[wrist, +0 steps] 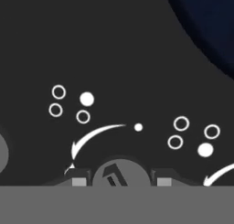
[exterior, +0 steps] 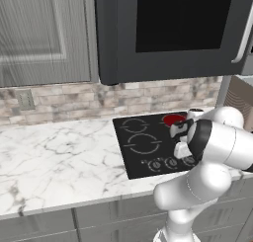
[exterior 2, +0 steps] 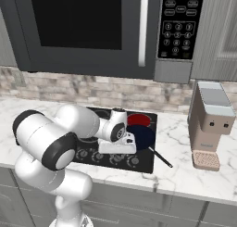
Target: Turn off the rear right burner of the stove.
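In the hand view the claw stands with one fingertip on each side of a round grey knob, very close to it; whether they press on it I cannot tell. Around the knob is the black glass of the stove, which lies on the marble worktop. Farther back, toward 1 o'clock on the stove, the rear right burner glows red. Above hangs the microwave.

You see a grey knob between the pincer fingertips, on the stove glass.
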